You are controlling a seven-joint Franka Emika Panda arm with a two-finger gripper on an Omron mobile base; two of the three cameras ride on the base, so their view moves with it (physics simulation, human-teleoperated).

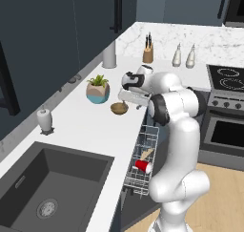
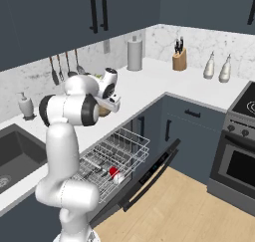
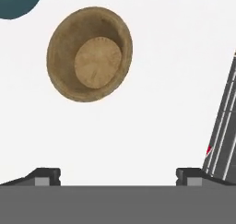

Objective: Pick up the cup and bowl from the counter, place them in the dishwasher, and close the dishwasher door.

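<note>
Gripper jaws spread wide, empty, above counter near wooden bowl. Red cup lies in dishwasher rack.

Plant pot cut off by frame

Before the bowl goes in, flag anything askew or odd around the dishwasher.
The cup lies on its side in the rack rather than standing. Otherwise nothing stands out: the bowl sits upright on the counter, and the open tool hangs above it, empty.
</note>
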